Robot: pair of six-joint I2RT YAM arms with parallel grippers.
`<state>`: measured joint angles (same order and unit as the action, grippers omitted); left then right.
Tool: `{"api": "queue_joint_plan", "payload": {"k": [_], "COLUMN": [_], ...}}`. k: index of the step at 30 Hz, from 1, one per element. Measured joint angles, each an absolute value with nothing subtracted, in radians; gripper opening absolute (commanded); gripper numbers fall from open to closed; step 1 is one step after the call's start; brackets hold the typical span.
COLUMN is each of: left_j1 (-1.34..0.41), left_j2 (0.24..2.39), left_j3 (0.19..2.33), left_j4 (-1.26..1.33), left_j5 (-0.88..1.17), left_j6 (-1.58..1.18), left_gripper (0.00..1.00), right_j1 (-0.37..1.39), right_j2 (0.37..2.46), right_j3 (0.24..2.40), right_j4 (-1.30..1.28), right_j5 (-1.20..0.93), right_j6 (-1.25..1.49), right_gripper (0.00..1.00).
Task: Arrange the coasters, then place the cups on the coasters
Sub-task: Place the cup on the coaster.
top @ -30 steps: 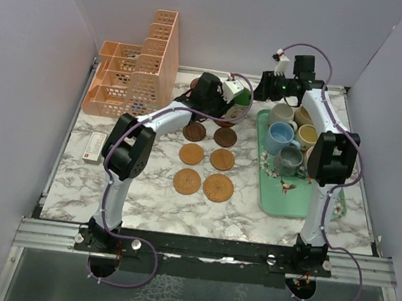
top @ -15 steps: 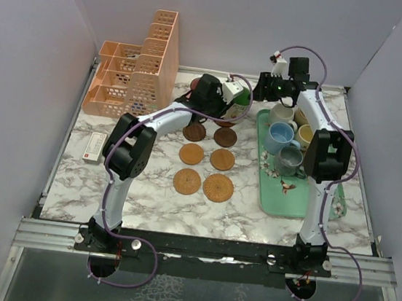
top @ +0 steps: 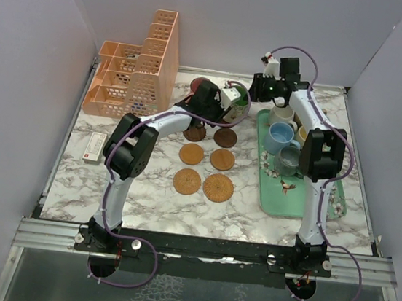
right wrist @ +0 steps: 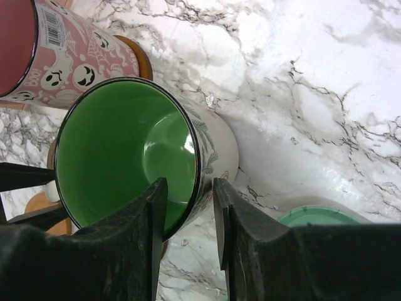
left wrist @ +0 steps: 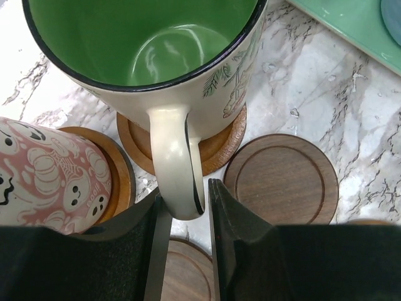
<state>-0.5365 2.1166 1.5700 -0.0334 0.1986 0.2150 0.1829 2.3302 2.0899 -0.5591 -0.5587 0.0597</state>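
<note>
Green mug (left wrist: 156,50): cream outside, leaf print. Pink mug (left wrist: 50,175): ghost pattern. Coasters (left wrist: 282,179): some dark brown, some light tan.

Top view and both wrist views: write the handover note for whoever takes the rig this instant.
Left gripper: closing on the handle of the green mug.
Right gripper: open, jaws astride that mug's rim, not pinching.
Done: eight coasters laid in two columns; the pink mug and the green mug each stand on a far one.
Left: six coasters are bare. The blue mug and at least three more wait on the tray; the right arm hides part of it.
</note>
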Motion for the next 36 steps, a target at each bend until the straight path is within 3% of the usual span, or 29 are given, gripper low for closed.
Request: {"api": "queue_joint_plan", "payload": {"k": [22,30,36], "left_j1": [-0.532,-0.532,-0.532], "left_j2": [2.143,2.171,2.180], "left_j3": [1.591,1.645,1.661], "left_j4": [-0.056,-0.094,-0.129], "left_j5": [0.221,0.220,0.220], "left_j6": [0.177,0.155,0.140], "left_gripper": [0.28,0.39,0.40], "right_j1": [0.228,0.244,0.270], "right_j2": [2.318,2.292,2.281], "right_j3": [2.080,2.046,2.038], "right_j4": [-0.523,-0.506,-0.495], "right_j5": [-0.367,-0.316,-0.297], "right_j6": [0.043,0.026,0.014], "right_gripper": [0.17,0.11,0.06]}}
